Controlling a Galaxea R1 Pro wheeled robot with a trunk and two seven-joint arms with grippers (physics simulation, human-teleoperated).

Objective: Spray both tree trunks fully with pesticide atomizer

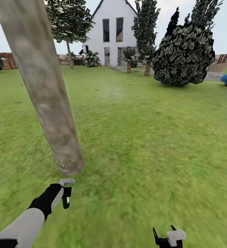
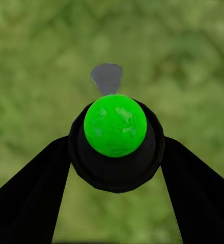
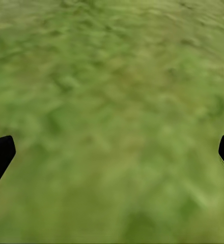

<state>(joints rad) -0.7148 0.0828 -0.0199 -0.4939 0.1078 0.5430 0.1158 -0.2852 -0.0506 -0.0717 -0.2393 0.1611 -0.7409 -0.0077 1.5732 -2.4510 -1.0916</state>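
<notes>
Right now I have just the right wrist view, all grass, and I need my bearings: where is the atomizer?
Observer: The left hand is shut on the atomizer.
Operator: Any tree close by?
Observer: Yes. In the head view a thick trunk leans just ahead of that hand.
Operator: Any pesticide on it?
Observer: Whitish specks show near its base.

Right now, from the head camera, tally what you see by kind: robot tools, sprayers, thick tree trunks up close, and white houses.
Tools: 2 (left tool, right tool)
Pesticide atomizer: 1, held in the left tool
Thick tree trunk up close: 1
White house: 1
Total: 5
</notes>
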